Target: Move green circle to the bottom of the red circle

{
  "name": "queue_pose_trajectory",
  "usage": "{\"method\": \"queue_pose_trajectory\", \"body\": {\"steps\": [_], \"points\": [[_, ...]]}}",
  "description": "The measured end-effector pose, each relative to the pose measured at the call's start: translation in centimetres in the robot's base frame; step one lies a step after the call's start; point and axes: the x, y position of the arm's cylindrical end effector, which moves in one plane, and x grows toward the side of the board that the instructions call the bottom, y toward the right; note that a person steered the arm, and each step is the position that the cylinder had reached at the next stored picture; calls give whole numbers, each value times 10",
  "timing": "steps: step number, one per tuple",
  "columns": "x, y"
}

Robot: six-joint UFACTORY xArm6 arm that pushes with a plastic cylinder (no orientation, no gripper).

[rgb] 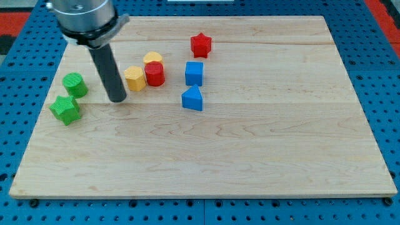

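Note:
The green circle (75,84) sits near the board's left edge, with a green star (65,109) just below it. The red circle (154,74) stands right of centre-left, touching a yellow hexagon (134,78) on its left and a yellow block (153,59) above it. My tip (117,99) rests on the board between the green circle and the yellow hexagon, closer to the hexagon, a little lower than both. The rod rises up to the arm's head (84,15) at the view's top left.
A red star (201,45) lies toward the view's top. A blue cube (194,73) and a blue triangular block (192,99) stand right of the red circle. The wooden board (250,156) lies on a blue pegboard.

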Motion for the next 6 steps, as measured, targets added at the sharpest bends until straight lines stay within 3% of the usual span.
{"method": "queue_pose_trajectory", "body": {"steps": [3, 4, 6], "points": [[-29, 16], [-4, -46], [2, -75]]}}
